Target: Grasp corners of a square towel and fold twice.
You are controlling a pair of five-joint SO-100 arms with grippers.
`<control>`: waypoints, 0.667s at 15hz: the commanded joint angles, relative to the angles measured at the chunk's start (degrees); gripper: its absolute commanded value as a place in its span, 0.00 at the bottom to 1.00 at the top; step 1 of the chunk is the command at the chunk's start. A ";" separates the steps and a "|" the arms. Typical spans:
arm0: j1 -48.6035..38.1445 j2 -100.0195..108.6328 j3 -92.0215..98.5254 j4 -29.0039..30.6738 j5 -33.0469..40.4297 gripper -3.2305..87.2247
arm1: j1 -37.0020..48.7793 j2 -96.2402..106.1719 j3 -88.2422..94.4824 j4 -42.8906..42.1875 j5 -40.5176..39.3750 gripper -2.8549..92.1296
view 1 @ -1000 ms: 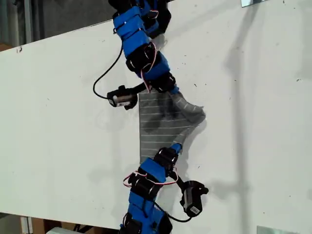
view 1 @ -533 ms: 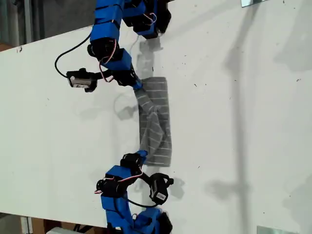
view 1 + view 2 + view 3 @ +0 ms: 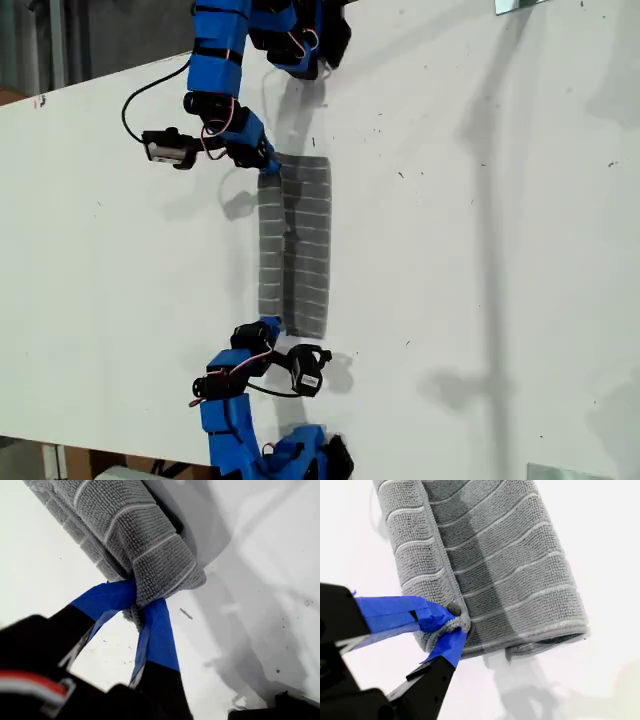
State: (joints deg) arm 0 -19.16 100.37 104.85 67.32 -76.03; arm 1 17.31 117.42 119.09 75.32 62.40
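— How did the towel [image 3: 296,250] look?

— It was grey with thin pale stripes, and it lay partly on the white counter [image 3: 480,250] as a long, narrow folded strip, with one long side held up. In the exterior view it ran up and down near the middle. The stripes crossed its short width, and its half on the exterior view's right looked darker. In the second wrist view a hemmed edge of the upper layer ran along the length of the towel [image 3: 495,565], and the near end showed stacked layers.

— And the hands?

— Both were clamped on cloth. The blue-taped fingers of my first hand [image 3: 135,605] were pinched together on a bunched bit of the towel [image 3: 125,525], which puckered where it was held. My second hand [image 3: 452,622] was closed on a hemmed corner [image 3: 447,626] at the strip's end, and the fabric there was gathered into a small knot.

— How were the arms placed?

— In the exterior view one arm [image 3: 215,70] came in from the top edge and another arm [image 3: 235,400] from the bottom edge. Both bent down low to the counter. Each met one end of the strip at the corner on the exterior view's left. The one from the top was the first and the other the second.
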 commanded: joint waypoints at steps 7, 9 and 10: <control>8.26 3.78 10.46 -4.92 -9.23 0.03 | -17.49 1.67 6.24 -3.87 7.29 0.03; 10.72 3.78 14.15 -8.70 -11.87 0.03 | -19.42 1.76 11.95 -8.61 10.02 0.03; 11.95 3.78 15.64 -10.46 -13.54 0.03 | -20.65 1.85 13.97 -10.72 11.43 0.03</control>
State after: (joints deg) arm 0 -8.61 102.39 119.53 58.36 -87.45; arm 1 -1.85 117.42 131.57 66.45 72.33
